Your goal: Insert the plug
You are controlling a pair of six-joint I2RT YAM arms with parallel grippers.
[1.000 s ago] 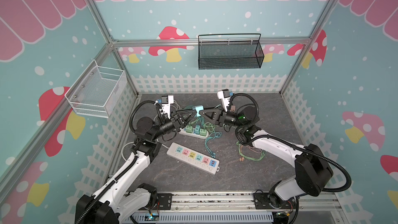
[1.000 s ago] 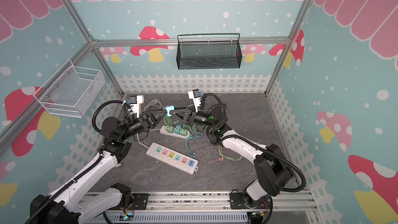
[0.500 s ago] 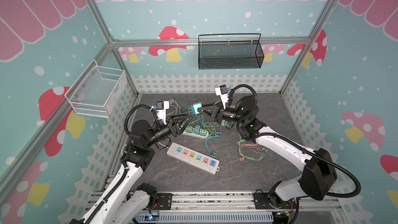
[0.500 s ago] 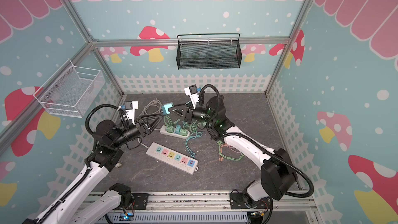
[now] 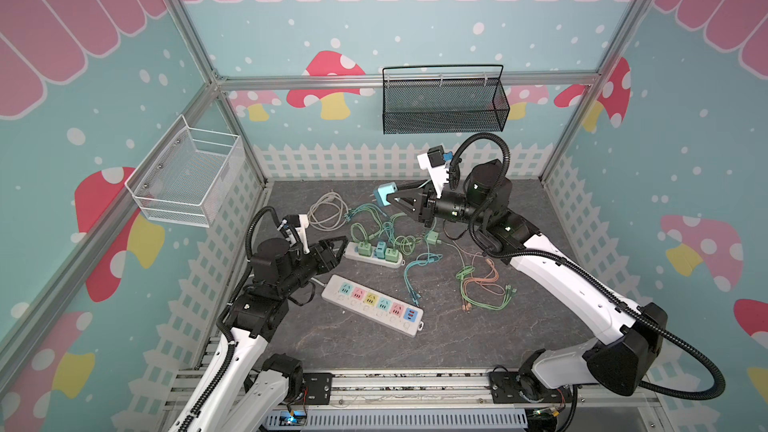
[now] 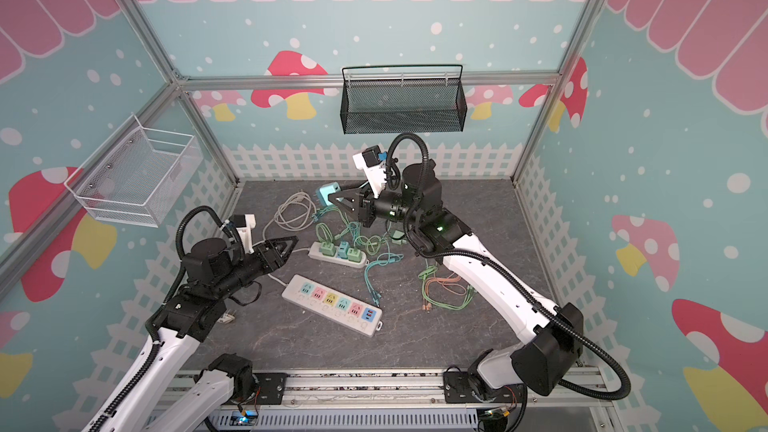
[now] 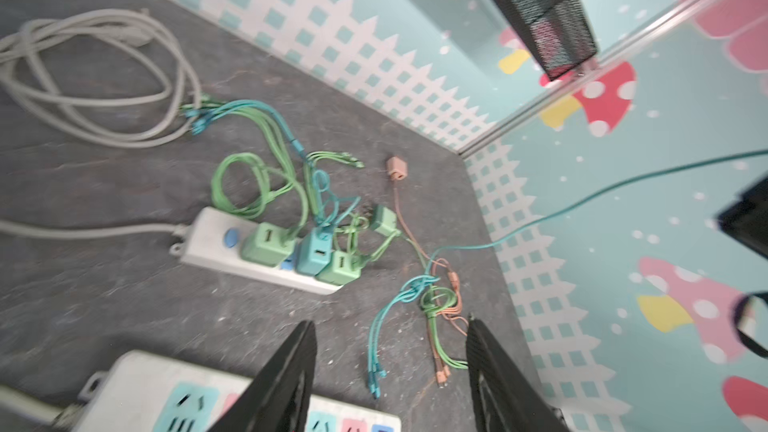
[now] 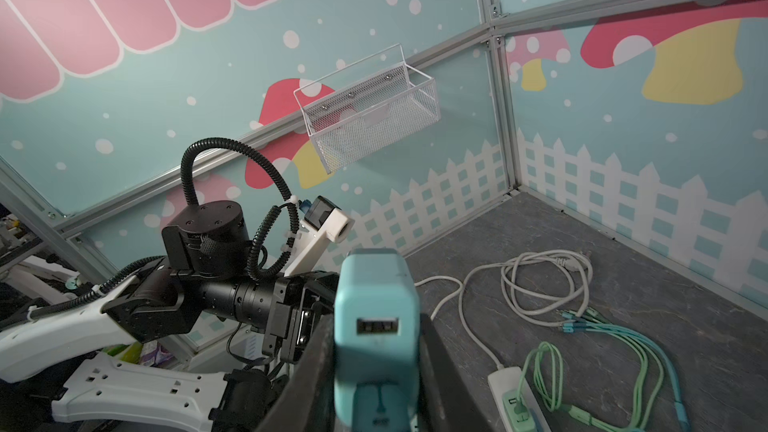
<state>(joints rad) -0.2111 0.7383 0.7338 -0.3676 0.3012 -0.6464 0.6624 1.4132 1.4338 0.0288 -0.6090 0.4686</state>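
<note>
The teal cube-shaped plug adapter [image 5: 383,194] is clamped in the right gripper [image 5: 392,199], held in the air over tangled green cables [image 5: 374,230] at the back of the dark table [image 5: 478,326]. The left gripper [image 5: 341,244] hangs half-spread and empty beside the short white power strip [image 5: 354,249], near the long white strip with coloured sockets [image 5: 372,304].

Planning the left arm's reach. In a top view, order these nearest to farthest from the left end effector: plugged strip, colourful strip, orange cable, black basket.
1. Plugged strip, just beyond the left end effector.
2. Colourful strip, toward the front.
3. Orange cable, on the right.
4. Black basket, on the back wall.
</note>
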